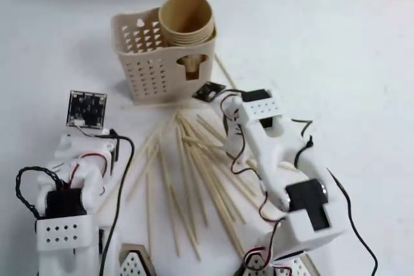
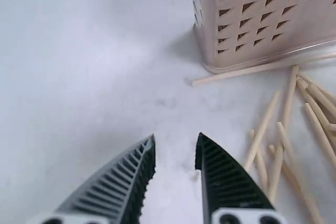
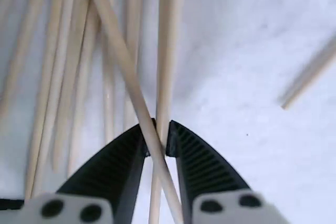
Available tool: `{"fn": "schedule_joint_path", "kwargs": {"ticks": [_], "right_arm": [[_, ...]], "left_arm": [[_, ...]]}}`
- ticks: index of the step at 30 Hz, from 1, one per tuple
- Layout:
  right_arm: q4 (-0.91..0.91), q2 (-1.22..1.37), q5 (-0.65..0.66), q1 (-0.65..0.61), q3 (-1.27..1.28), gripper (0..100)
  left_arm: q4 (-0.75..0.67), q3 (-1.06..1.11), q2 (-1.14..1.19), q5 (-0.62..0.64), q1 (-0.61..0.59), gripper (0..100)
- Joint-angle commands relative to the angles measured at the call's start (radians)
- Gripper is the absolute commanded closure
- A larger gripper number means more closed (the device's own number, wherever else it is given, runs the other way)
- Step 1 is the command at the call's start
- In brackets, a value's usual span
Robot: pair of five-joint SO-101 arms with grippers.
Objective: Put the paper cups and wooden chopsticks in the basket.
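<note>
The right gripper (image 3: 160, 135) is clamped on two crossed wooden chopsticks (image 3: 167, 51) low in the scattered pile, likely to lift them toward the basket (image 1: 145, 69). The left gripper (image 2: 176, 142) hangs parted and empty over bare counter (image 2: 79, 51), near the basket's wall. The paper cups (image 1: 186, 17) sit stacked in the basket, crowding one side of its mouth. The other half looks free for dropping sticks in.
</note>
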Motion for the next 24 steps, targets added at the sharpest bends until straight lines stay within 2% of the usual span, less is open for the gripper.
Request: {"fn": "schedule_joint_path", "kwargs": {"ticks": [1, 8, 15, 20, 24], "right_arm": [[0.081, -0.108, 0.008, 0.025, -0.003, 98.0], [0.093, -0.205, 0.008, 0.137, 0.063, 98.0], [0.110, -0.441, -0.008, 0.220, 0.107, 98.0], [0.111, -0.648, -0.110, 0.214, 0.101, 98.1], [0.110, -0.768, -0.184, 0.162, 0.069, 98.1]], "left_arm": [[-0.041, 0.002, -0.018, 0.006, -0.012, 86], [-0.048, 0.014, -0.018, 0.005, -0.012, 86], [-0.103, 0.044, -0.018, 0.005, -0.012, 86], [-0.103, 0.044, -0.018, 0.005, -0.012, 86], [-0.103, 0.044, -0.018, 0.005, -0.012, 86]]}}
